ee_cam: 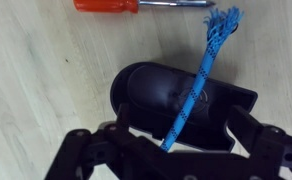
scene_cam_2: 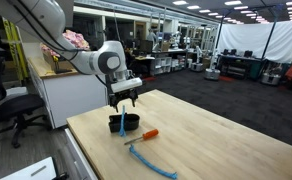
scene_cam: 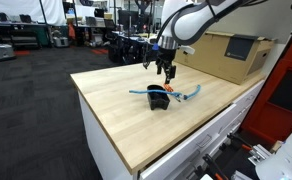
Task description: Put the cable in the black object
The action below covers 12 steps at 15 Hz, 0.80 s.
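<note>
The black object [ee_cam: 146,95] is a small black cup standing on the wooden table; it shows in both exterior views [scene_cam: 158,100] [scene_cam_2: 129,123]. The light-blue cable [ee_cam: 196,85] lies straight across its mouth. Its frayed end rests on the table beyond the cup, and its other part passes out of sight under my gripper. Another piece of cable lies on the table beside the cup [scene_cam: 189,95] [scene_cam_2: 151,162]. My gripper [ee_cam: 174,135] hovers just above the cup [scene_cam: 166,72] [scene_cam_2: 124,102]. Its fingers are spread to either side of the cable and do not touch it.
An orange-handled screwdriver [ee_cam: 106,5] lies on the table just beyond the cup [scene_cam: 174,88] [scene_cam_2: 149,133]. A large brown cardboard box [scene_cam: 231,55] stands at the table's back. The table [scene_cam: 116,110] has edges close on several sides.
</note>
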### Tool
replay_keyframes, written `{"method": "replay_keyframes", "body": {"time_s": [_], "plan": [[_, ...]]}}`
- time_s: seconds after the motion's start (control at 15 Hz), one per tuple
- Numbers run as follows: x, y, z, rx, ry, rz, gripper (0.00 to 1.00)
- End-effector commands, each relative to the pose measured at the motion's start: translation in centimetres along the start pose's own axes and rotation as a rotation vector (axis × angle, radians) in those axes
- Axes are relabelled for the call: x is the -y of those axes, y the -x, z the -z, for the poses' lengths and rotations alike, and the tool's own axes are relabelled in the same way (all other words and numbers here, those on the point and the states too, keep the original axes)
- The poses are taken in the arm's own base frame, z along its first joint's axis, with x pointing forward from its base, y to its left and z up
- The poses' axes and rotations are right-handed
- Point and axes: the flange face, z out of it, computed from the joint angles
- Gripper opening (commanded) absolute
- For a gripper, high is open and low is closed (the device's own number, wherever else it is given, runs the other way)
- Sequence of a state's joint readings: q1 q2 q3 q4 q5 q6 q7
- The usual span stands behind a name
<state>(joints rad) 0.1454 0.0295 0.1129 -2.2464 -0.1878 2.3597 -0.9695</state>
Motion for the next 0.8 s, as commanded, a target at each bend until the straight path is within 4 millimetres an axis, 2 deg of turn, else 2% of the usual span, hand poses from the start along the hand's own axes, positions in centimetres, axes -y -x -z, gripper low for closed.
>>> {"method": "replay_keyframes", "body": {"time_s": [0.0,0.27,0.73], "plan": [[-1.2,-0.6,-2.0,-0.085,-0.043,0.097,1.0],[-1.0,-0.5,-3.7,-0.118,-0.118,0.068,1.0],[-0.7,-0.6,-5.3,-0.057,-0.113,-0.054,1.0]]}}
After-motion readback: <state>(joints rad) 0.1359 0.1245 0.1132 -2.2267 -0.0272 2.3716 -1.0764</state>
